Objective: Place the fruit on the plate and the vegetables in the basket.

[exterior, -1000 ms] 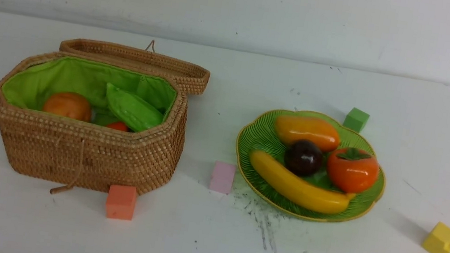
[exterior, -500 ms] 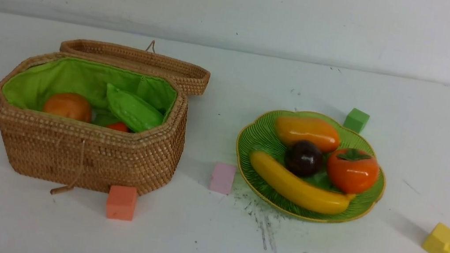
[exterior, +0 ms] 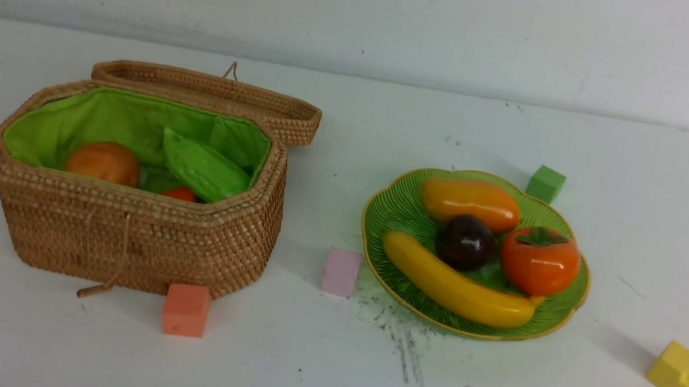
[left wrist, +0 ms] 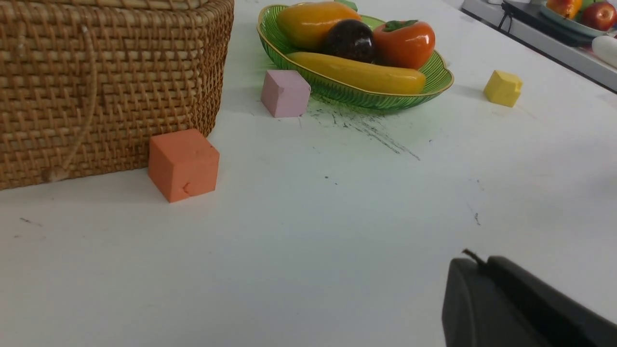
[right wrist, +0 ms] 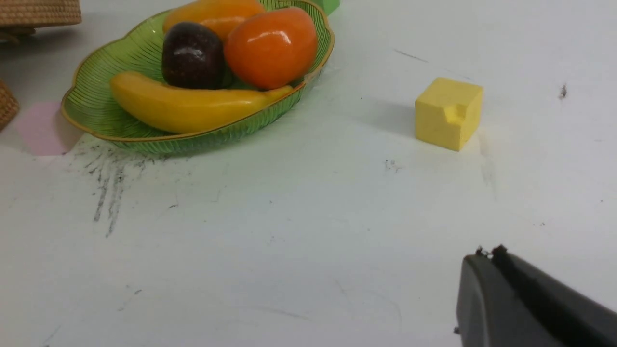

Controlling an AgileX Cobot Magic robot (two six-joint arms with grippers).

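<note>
On the green plate (exterior: 403,212) lie the banana (exterior: 456,289), mango (exterior: 470,201), persimmon (exterior: 539,260) and dark mangosteen (exterior: 464,241). The open wicker basket (exterior: 133,237) holds the potato (exterior: 104,161), the green gourd (exterior: 203,167) and a bit of red pepper (exterior: 180,193). Neither arm shows in the front view. My left gripper (left wrist: 475,262) is shut and empty over bare table, well short of the basket (left wrist: 106,86) and plate (left wrist: 356,94). Empty as well, the right gripper (right wrist: 488,255) is shut near the table's front, apart from the plate (right wrist: 144,130).
Foam cubes lie about: orange (exterior: 186,308) against the basket's front, pink (exterior: 341,271) left of the plate, green (exterior: 545,182) behind it, yellow (exterior: 675,368) at the right. The basket lid (exterior: 209,91) lies folded back. Black scuff marks (exterior: 401,338) streak the table.
</note>
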